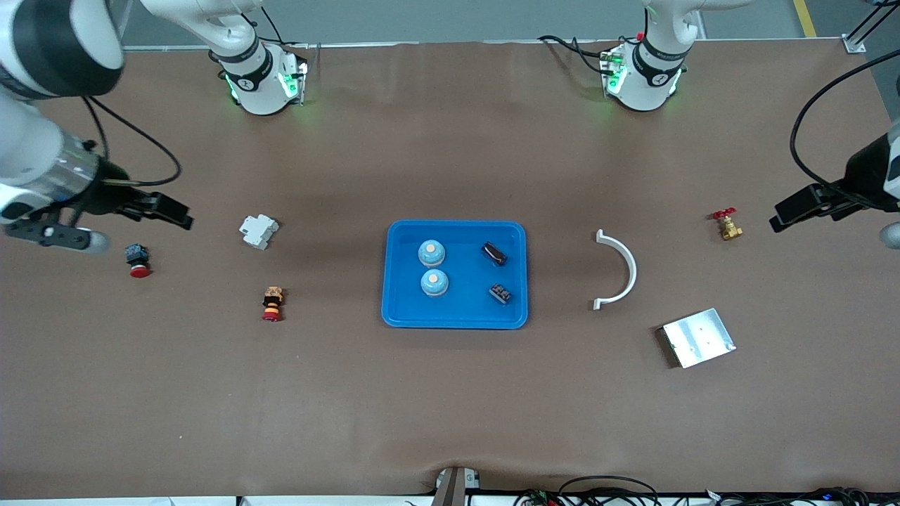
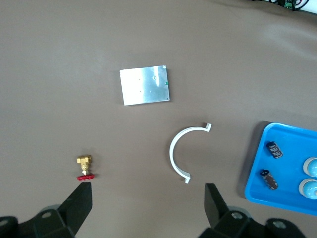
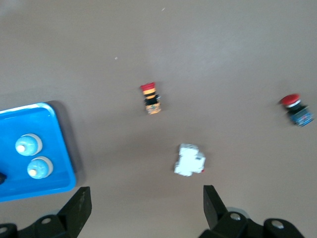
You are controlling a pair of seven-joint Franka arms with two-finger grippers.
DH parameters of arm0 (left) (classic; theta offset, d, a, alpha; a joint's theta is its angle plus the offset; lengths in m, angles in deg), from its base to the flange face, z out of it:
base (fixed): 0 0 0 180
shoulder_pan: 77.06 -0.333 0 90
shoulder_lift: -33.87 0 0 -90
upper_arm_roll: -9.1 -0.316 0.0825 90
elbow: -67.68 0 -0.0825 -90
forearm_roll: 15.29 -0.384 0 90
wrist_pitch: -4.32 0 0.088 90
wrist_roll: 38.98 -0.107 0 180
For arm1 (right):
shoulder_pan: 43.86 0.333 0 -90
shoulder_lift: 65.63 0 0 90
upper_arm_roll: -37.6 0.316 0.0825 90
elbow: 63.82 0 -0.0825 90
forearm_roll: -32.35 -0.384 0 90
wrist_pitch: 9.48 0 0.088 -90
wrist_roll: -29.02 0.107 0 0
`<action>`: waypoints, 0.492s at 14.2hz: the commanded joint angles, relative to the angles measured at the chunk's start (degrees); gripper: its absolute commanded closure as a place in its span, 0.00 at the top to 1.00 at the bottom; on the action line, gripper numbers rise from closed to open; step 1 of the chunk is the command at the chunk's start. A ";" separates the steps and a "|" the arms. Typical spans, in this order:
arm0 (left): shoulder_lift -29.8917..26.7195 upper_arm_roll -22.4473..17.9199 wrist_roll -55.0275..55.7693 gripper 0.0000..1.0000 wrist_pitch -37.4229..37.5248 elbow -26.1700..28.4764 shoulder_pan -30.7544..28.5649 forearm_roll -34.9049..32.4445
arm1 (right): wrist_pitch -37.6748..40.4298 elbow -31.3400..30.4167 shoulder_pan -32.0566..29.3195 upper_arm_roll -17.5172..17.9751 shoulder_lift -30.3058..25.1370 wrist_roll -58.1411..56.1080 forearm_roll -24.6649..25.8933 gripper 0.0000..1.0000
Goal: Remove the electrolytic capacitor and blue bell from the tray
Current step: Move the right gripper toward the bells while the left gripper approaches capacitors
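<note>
While nothing is yet being lifted, you are looking at a tray (image 1: pixel 455 318) lying at the middle of the table, with four things resting loose inside its raised rim.

Starting near the front camera: one blue bell (image 1: pixel 434 283) is sitting upright by the tray's nearer edge toward the right arm's end, beside a small dark ribbed part (image 1: pixel 500 294). Farther back, a second blue bell (image 1: pixel 431 253) is standing next to the electrolytic capacitor (image 1: pixel 493 254), a dark cylinder lying on its side toward the left arm's end. I judge the rim is keeping them from rolling.

Around the tray, you are seeing a silver metal plate (image 1: pixel 698 338), a white curved bracket (image 1: pixel 619 269) and a brass valve (image 1: pixel 727 225) toward the left arm's end; two red push buttons (image 1: pixel 272 303) (image 1: pixel 138 259) and a white breaker (image 1: pixel 259 230) are lying toward the right arm's end. None is blocking the tray.

The left gripper (image 1: pixel 808 207) is hovering near the valve, jaws spread wide and empty. The right gripper (image 1: pixel 151 209) is hanging near the breaker at its end, likewise wide and empty.
</note>
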 commanded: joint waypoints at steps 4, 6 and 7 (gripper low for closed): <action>2.70 0.99 11.13 1.00 0.26 -0.68 5.07 0.87 | -12.01 -8.83 11.14 -0.38 -0.55 14.99 -0.63 1.00; 4.63 0.99 18.69 1.00 0.26 -0.59 7.09 2.46 | -14.47 -8.92 15.36 -0.38 2.17 21.67 -0.63 1.00; 5.60 0.99 21.25 1.00 0.26 -0.59 8.76 2.37 | -16.22 -8.92 17.64 -0.38 3.49 25.10 -0.63 1.00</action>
